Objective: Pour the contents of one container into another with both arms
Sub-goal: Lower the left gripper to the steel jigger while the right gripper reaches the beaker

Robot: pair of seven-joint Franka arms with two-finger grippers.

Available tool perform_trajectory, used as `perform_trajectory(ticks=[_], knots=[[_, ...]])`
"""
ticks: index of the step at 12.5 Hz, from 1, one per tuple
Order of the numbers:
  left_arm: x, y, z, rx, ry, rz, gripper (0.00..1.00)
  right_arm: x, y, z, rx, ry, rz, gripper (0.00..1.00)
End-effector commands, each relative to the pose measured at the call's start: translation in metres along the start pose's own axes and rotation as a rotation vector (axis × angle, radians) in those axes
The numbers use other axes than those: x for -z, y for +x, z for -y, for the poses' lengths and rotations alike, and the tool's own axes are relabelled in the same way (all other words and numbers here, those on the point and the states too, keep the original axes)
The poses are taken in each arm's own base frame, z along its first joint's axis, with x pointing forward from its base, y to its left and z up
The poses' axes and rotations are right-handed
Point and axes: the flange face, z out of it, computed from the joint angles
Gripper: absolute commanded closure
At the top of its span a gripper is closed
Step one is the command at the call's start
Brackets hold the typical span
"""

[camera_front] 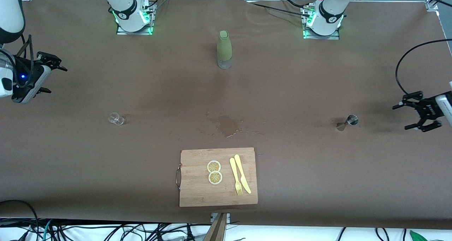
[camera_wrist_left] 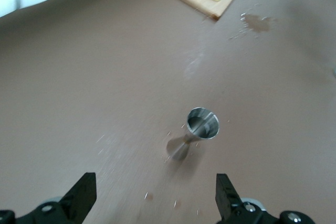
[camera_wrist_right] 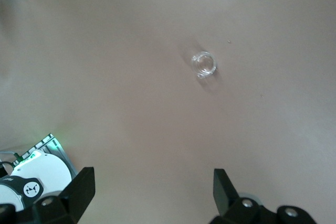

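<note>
Over table ends, left tool [camera_front: 420,115] & right tool [camera_front: 49,73] hang open.

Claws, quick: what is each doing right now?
Left claw: open, empty, near the metal jigger.
Right claw: open, empty, above the table's end.

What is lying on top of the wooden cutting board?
On the cutting board lie two lemon slices, side by side and touching, and beside them a yellow knife and yellow fork. What is under them cannot be seen.
</note>
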Motion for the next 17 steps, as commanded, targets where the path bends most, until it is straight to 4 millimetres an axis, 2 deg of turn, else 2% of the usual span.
perform_trajectory(ticks=[1, 4, 8, 11, 13, 15, 17], knots=[[-0.025, -0.016, 0.001, -0.131, -0.027, -0.093, 0.00, -0.023, -0.020, -0.032, 0.093, 0.092, -0.116, 0.00], [-0.056, -0.034, 0.006, -0.320, -0.036, -0.212, 0.00, -0.077, -0.049, -0.077, 0.190, 0.208, -0.312, 0.00], [-0.108, -0.075, 0.008, -0.387, -0.063, -0.401, 0.00, -0.137, -0.064, -0.109, 0.309, 0.272, -0.477, 0.00], [-0.125, -0.082, 0.006, -0.368, -0.088, -0.433, 0.00, -0.182, -0.073, -0.128, 0.361, 0.304, -0.592, 0.00], [-0.138, -0.085, 0.007, -0.411, -0.060, -0.478, 0.00, -0.224, -0.074, -0.140, 0.398, 0.322, -0.698, 0.00], [-0.153, -0.091, 0.007, -0.448, -0.041, -0.512, 0.00, -0.276, -0.071, -0.150, 0.455, 0.323, -0.812, 0.00], [-0.181, -0.090, 0.003, -0.478, -0.045, -0.558, 0.00, -0.307, -0.068, -0.154, 0.517, 0.294, -0.896, 0.00]])
